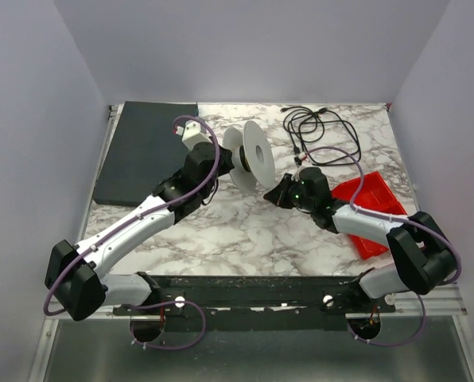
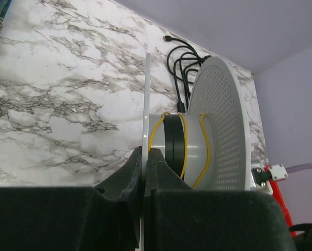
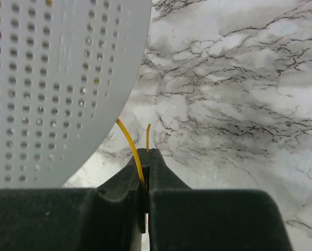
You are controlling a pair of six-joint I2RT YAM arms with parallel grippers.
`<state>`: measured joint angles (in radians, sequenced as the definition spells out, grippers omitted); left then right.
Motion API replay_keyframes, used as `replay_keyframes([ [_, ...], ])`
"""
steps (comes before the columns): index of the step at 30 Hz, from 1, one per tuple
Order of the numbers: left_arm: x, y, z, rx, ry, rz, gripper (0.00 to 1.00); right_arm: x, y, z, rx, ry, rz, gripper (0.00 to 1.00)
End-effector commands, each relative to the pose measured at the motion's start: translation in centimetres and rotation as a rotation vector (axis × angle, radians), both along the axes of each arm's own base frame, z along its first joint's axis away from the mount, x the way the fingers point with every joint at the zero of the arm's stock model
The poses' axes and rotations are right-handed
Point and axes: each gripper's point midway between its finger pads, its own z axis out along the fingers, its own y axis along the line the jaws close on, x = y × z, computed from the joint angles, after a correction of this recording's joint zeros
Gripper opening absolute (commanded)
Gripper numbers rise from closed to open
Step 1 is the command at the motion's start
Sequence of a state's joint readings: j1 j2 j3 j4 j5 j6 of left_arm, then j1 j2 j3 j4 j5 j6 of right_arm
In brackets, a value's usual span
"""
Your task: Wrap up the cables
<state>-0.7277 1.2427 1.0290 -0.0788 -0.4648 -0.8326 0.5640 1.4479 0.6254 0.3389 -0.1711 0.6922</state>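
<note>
Centre of the top view: a white perforated spool point(image 1: 249, 155), standing on edge over the marble desk point(image 1: 245, 231); touching it or lifted clear, impossible to tell. Gripped by its thin flange in the left pincer point(image 2: 144, 157), closed tight on the disc's rim at bottom centre of the left wrist view. Wound loosely round the hub, a few turns of the cables point(image 2: 208, 149): very thin yellow strands, slack and unevenly spaced, crossing a black band on the core. Lower centre of the right wrist view: right pincer point(image 3: 146, 157) nipped shut on one yellow strand, with a short free end sticking up just above the tips and the longer run curving up-left behind the perforated flange.

Judged light, springy and slippery; stiff enough to hold a curve, too fine to resist a kink. Likely to uncoil off the hub without tension. Best held close to the free end, squarely between the pads, and kept gently taut while winding; no hard tugging, for fear of slipping out or bending sharply. Spool itself probably light and rigid, safe to hold by the rim.

Upper right of the top view: a black cord point(image 1: 320, 127), well apart, no part of this job. Right of that frame, a red tray point(image 1: 372, 191) under the right arm.
</note>
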Motion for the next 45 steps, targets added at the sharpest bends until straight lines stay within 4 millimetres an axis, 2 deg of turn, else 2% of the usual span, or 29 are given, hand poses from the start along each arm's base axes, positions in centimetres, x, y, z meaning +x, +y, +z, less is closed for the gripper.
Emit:
replay_keyframes([
  [1, 2.3, 0.1, 5.0, -0.132, -0.115, 0.125, 0.0, -0.4, -0.7, -0.6, -0.058, 0.016, -0.041, 0.01],
  [7, 3.7, -0.9, 4.9, -0.02, -0.126, 0.174, 0.0, -0.5, -0.8, -0.8, -0.096, 0.019, -0.053, 0.01],
  [15, 5.0, -3.5, 2.9, 0.33, -0.133, 0.171, 0.0, -0.7, -0.8, 0.3, -0.175, 0.012, -0.009, 0.01],
  [23, 4.8, -6.5, 1.4, 0.553, -0.198, 0.077, 0.0, -0.8, -0.6, 2.1, -0.214, -0.006, 0.045, 0.01],
  [31, 3.6, -6.9, 0.1, 0.689, -0.274, -0.039, 0.0, -0.6, -0.5, 3.6, -0.277, -0.034, 0.112, 0.01],
  [38, 2.8, -6.6, -0.5, 0.748, -0.32, -0.082, 0.0, -1.2, 1.2, 6.1, -0.199, -0.068, 0.196, 0.01],
  [45, 2.3, -6.7, -1.3, 0.752, -0.332, -0.135, 0.0, -1.6, 1.8, 7.3, -0.162, -0.066, 0.223, 0.01],
])
